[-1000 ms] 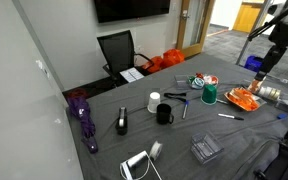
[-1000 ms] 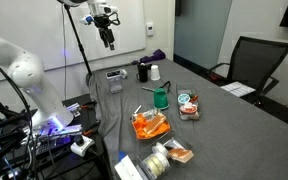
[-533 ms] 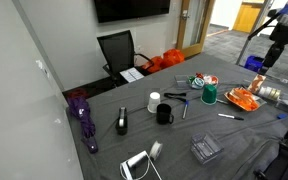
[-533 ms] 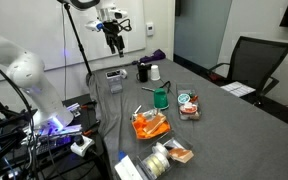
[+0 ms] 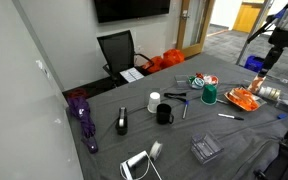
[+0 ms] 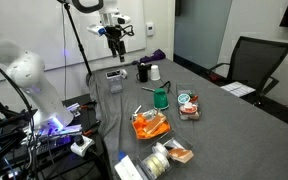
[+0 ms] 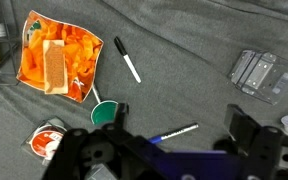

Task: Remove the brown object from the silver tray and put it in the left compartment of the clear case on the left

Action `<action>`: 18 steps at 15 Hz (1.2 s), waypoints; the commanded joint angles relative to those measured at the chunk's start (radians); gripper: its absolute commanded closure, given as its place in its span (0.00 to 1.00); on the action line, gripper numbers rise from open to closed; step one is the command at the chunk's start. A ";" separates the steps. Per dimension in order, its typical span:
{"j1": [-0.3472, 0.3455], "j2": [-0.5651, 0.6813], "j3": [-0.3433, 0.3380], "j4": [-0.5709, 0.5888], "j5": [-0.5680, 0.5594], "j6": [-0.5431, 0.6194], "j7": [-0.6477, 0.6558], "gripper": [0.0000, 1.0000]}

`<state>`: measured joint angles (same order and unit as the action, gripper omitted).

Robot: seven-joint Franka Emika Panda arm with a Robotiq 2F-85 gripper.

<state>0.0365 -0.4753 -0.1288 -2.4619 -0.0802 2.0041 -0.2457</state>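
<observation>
The brown object [image 7: 54, 65] is a small orange-brown block lying on a bright orange pile in the silver tray [image 7: 87, 88] at the top left of the wrist view. The tray also shows in both exterior views [image 5: 246, 98] [image 6: 149, 125]. The clear case [image 7: 267, 72] lies at the right of the wrist view and shows in both exterior views [image 5: 206, 149] [image 6: 115, 75]. My gripper [image 7: 174, 135] hangs high above the table, open and empty, over a blue pen [image 7: 174, 133]. It also shows in both exterior views [image 5: 265, 67] [image 6: 115, 40].
A green cup [image 7: 106, 113], a black marker [image 7: 129, 60] and a small round tin [image 7: 46, 140] lie near the tray. A white cup [image 5: 154, 100], a black mug [image 5: 164, 114] and a purple umbrella [image 5: 82, 115] are on the table. An office chair [image 5: 117, 50] stands behind it.
The gripper has shifted a little sideways high above the table, still open. The objects on the table have not moved.
</observation>
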 commanded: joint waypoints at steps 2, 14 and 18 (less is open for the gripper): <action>-0.017 0.014 -0.002 0.001 0.007 0.021 -0.041 0.00; -0.048 0.310 -0.272 0.037 0.198 0.439 -0.589 0.00; -0.085 0.456 -0.265 0.102 0.370 0.489 -0.747 0.00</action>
<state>-0.0102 -0.1398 -0.4122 -2.4313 0.1937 2.4680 -0.8839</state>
